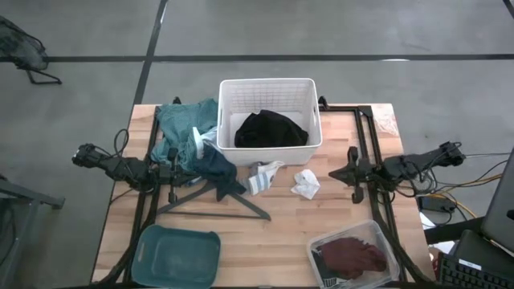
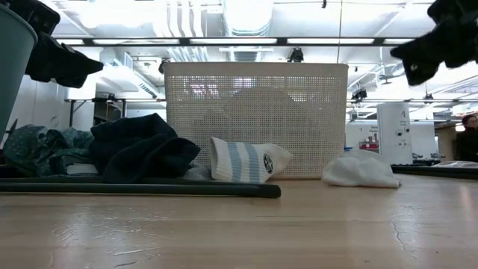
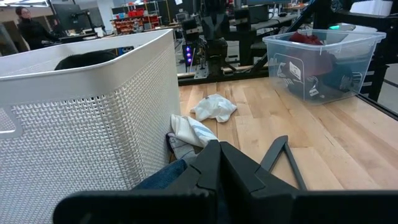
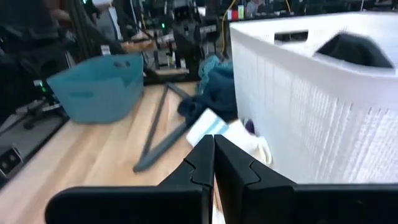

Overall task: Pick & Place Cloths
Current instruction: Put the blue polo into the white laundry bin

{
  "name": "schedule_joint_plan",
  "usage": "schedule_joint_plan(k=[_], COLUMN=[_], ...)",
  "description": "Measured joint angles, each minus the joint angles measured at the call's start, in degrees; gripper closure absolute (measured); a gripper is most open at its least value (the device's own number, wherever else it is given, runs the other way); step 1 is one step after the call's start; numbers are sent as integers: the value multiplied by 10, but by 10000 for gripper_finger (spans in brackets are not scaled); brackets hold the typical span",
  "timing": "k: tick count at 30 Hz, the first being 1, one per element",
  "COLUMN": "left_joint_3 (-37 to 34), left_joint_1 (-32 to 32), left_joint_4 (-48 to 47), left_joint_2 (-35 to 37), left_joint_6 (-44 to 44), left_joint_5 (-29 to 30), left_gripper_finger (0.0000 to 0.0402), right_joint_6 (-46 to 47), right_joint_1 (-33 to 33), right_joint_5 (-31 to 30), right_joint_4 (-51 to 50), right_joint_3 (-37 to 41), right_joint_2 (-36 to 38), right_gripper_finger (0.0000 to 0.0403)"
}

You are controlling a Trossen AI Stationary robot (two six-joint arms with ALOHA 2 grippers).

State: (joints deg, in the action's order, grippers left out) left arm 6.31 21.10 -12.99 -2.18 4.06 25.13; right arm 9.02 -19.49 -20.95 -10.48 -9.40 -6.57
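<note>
**One cloth binned, four left on the table**

At the table's left edge the left gripper hung over the navy cloth with its fingers pressed together and nothing between them. Beside it the large teal-green cloth lay crumpled against the left wall of the white basket, partly off the table's far edge. The navy cloth lay just in front of it, draped over the dark clothes hanger, which was not part of the job. An open teal tub stood at the near left corner, with nothing visible inside.

In the middle, the basket held a black cloth, the only piece that looked delivered, if the basket was the target. Touching the basket's near wall lay the small grey-striped cloth, and just to its right, apart from it, the small white cloth.

At the near right corner a clear bin held the maroon cloth; whether that counted as sorted or waiting could not be told. The right gripper was moving at the right edge, fingers also closed and empty.

By this reading the work was in an early stage: teal-green, navy, striped and white pieces remained loose.
</note>
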Motion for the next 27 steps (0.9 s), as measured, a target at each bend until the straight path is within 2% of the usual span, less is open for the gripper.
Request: schedule_joint_plan(k=[6, 10, 27], left_joint_3=[0, 0, 0], left_joint_1=[0, 0, 0], left_joint_4=[0, 0, 0], left_joint_2=[0, 0, 0], left_joint_6=[0, 0, 0], left_joint_5=[0, 0, 0], left_gripper_finger=[390, 390, 390], right_joint_6=[0, 18, 12], right_joint_1=[0, 0, 0], right_joint_5=[1, 32, 29], right_joint_4=[-7, -119, -101], right_joint_3=[36, 26, 29], right_joint_2=[0, 0, 0], right_gripper_finger=[394, 394, 394])
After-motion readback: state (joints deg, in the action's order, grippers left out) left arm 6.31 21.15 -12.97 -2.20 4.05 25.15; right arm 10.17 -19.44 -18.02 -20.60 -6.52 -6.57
